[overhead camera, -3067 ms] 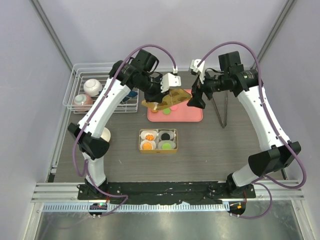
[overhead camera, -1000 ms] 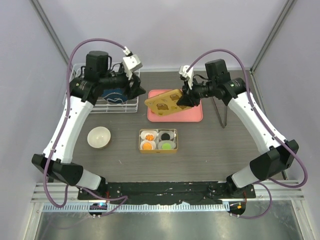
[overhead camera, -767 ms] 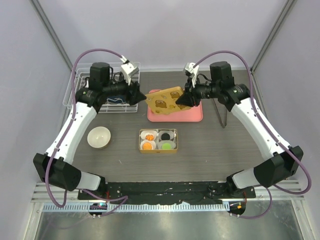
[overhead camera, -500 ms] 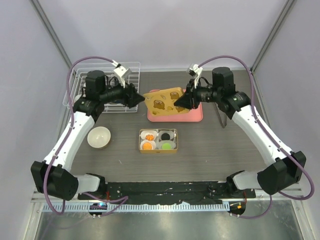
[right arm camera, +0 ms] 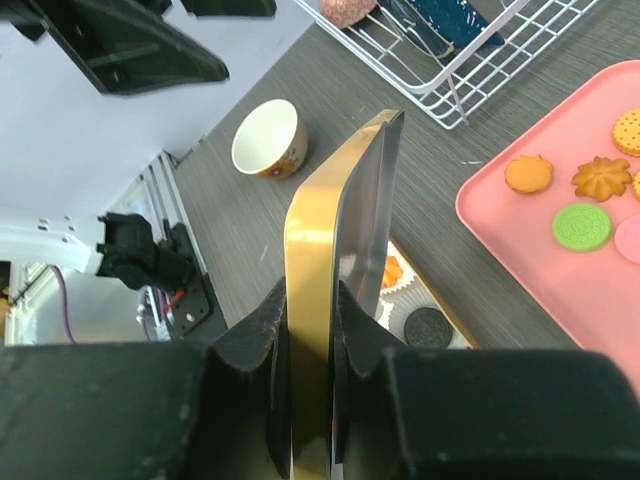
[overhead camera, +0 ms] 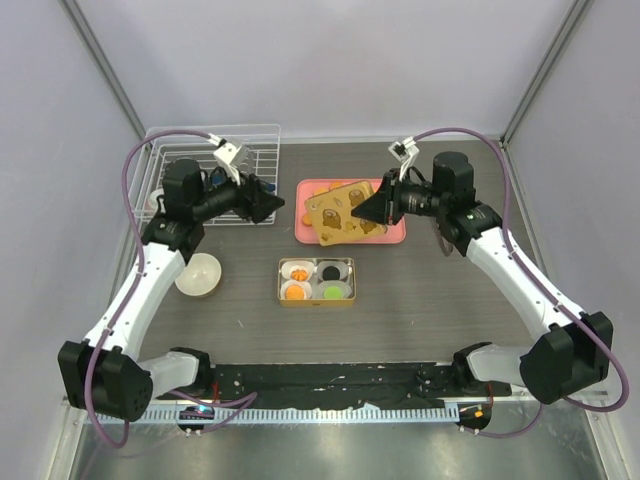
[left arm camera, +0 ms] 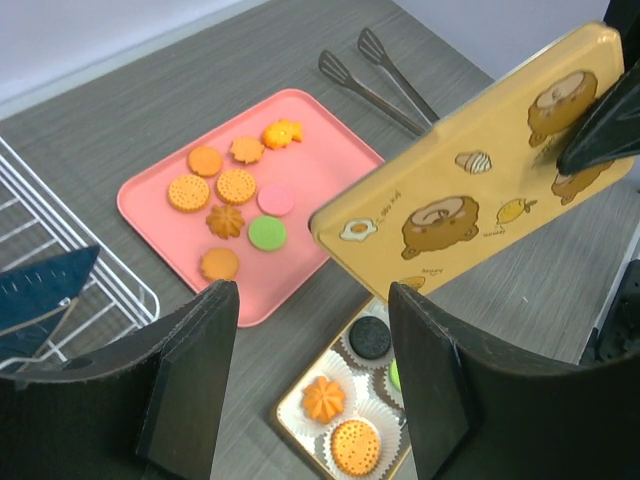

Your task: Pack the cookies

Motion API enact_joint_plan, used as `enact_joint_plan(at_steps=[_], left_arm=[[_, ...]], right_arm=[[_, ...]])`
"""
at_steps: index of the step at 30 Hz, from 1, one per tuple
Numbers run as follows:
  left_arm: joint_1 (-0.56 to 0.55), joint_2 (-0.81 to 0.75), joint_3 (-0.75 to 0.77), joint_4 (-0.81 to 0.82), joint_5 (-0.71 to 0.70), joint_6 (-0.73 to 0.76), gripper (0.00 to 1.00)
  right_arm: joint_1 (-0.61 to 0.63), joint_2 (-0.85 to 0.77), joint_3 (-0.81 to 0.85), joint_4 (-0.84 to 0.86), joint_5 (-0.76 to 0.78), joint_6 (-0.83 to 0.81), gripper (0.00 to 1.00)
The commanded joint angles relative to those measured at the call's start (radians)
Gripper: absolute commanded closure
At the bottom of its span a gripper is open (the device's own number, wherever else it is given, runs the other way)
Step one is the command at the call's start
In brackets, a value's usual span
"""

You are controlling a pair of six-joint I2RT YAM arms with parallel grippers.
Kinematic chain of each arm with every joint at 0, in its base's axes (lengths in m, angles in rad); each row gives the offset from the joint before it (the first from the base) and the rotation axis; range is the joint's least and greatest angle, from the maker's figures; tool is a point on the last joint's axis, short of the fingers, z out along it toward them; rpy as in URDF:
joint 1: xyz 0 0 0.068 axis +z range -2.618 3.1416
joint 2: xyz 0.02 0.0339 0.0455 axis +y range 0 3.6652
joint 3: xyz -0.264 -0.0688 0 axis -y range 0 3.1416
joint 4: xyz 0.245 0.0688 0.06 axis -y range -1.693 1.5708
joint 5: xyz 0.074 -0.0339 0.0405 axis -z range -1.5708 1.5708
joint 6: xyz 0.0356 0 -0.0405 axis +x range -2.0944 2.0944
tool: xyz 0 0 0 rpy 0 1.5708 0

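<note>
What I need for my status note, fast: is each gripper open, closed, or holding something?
Left gripper: open, holding nothing.
Right gripper: closed on the gold tin lid.

Cookies (left arm camera: 236,186) lie scattered on the pink tray (left arm camera: 330,160); a gold lid (left arm camera: 470,200) hangs tilted, partly hiding the tin (left arm camera: 283,412), apparently pinched at its right end.
</note>
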Motion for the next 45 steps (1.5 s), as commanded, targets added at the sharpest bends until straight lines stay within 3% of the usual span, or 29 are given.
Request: enact_joint_plan(at_steps=[1, 7, 14, 26, 34, 39, 45], left_arm=[[0.007, -0.04, -0.051, 0.085, -0.015, -0.04, 0.34], [0.007, -0.027, -0.147, 0.197, 0.019, -0.161, 0.34], [0.007, -0.009, -0.244, 0.366, 0.054, -0.293, 0.35], [0.007, 0.025, -0.348, 0.627, 0.082, -0.466, 0.35], [0.007, 0.059, -0.348, 0.693, 0.134, -0.529, 0.36], [0.007, 0.036, -0.362, 0.696, 0.134, -0.523, 0.37], [0.007, -0.015, -0.359, 0.598, 0.092, -0.443, 0.37]], right_arm=[[-0.026, -0.034, -0.02, 0.164, -0.041, 0.131, 0.99], [-0.05, -0.022, -0.048, 0.331, -0.109, 0.29, 0.99], [-0.104, 0.015, -0.191, 0.777, -0.178, 0.628, 0.99], [-0.11, 0.011, -0.331, 1.041, -0.134, 0.814, 0.99], [-0.109, 0.015, -0.347, 1.032, -0.117, 0.8, 0.99], [-0.101, 0.012, -0.334, 0.893, -0.1, 0.7, 0.99], [-0.095, 0.032, -0.376, 0.871, -0.071, 0.697, 0.99]])
